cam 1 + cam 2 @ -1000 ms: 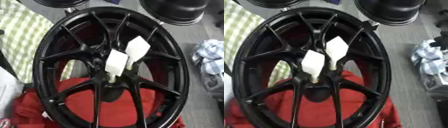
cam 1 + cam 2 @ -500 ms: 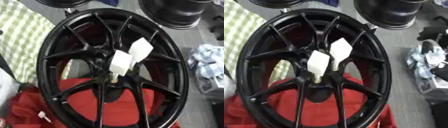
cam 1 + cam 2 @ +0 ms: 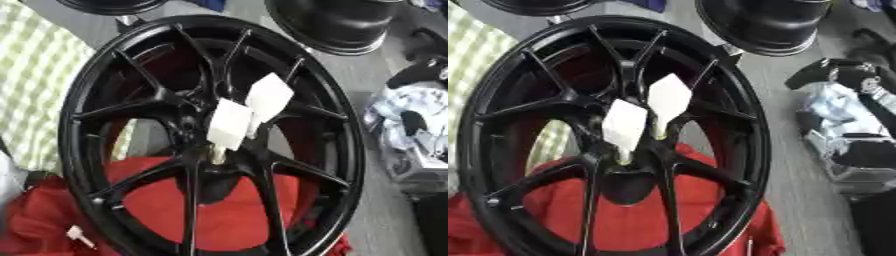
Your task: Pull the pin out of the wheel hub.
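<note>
Nothing on the floor has moved since a second ago; my head camera has tilted and my right gripper has moved, so the whole scene sits a little differently in view. I see the black wheel hub (image 3: 210, 135) lying flat, filling most of the picture, its spokes meeting at a dark centre. Two pins stand in that centre, each topped with a solid white block: the nearer pin (image 3: 229, 125) has a pale stem going down into the hub, and the second pin (image 3: 268, 98) stands just behind it, to the right, their blocks almost touching. Under the near half of the wheel hub lies a red cloth (image 3: 219, 215), showing through the spokes, and a green checked cloth (image 3: 35, 90) lies to its left. Beyond the wheel hub stand two more black rims (image 3: 337, 25), and to its right a heap of white and dark things I cannot make out. My right gripper shows at the right edge of both views; my left hand shows in neither, so I cannot tell its state
</note>
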### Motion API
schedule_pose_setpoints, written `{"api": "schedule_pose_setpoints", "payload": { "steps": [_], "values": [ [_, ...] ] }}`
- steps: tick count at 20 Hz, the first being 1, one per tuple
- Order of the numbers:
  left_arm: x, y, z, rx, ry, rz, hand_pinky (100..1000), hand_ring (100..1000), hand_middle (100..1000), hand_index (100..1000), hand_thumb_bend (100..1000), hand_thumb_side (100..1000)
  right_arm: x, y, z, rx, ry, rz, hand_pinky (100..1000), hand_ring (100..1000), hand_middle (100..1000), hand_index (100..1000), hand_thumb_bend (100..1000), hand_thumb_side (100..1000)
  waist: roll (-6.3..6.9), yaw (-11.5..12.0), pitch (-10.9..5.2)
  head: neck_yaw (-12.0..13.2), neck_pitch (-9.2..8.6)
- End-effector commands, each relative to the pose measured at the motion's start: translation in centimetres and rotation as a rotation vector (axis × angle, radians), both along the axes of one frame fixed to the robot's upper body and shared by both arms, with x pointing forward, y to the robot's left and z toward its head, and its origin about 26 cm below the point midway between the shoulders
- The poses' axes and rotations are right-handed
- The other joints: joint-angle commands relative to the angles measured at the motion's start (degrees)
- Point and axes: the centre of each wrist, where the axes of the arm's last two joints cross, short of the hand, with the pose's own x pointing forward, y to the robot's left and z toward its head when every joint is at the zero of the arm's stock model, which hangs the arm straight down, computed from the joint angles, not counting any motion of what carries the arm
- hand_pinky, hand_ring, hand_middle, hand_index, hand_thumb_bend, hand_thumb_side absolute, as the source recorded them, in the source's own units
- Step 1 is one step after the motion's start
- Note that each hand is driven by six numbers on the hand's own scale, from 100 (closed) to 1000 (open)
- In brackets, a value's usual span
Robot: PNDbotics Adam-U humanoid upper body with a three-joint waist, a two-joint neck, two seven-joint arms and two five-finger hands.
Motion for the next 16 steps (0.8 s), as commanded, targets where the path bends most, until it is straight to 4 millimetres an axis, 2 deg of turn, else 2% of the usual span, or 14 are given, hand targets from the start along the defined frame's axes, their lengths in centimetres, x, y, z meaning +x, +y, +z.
{"api": "schedule_pose_setpoints", "payload": {
  "steps": [1, 8, 16],
  "values": [
    [-0.3, -0.1, 1.0, 0.031, -0.028, -0.009, 609, 686, 659, 806, 100, 738, -0.3, 0.3, 2.4, -0.161, -0.043, -0.015, 863, 753, 723, 790, 100, 216, 0.54, 0.3, -1.15, -0.59, 0.14],
    [-0.2, -0.4, 1.2, 0.033, -0.034, -0.026, 609, 685, 659, 806, 100, 736, -0.3, 0.9, 5.7, -0.238, -0.05, -0.023, 872, 764, 736, 802, 100, 228, 0.7, 1.73, -1.05, -1.89, -0.66],
    [-0.1, -0.7, 1.3, 0.032, -0.034, -0.044, 609, 684, 659, 806, 100, 737, 0.2, 3.1, 7.5, -0.292, -0.024, 0.023, 881, 790, 763, 823, 100, 245, -0.02, 3.46, -1.12, -4.42, -1.0]
  ]
}}
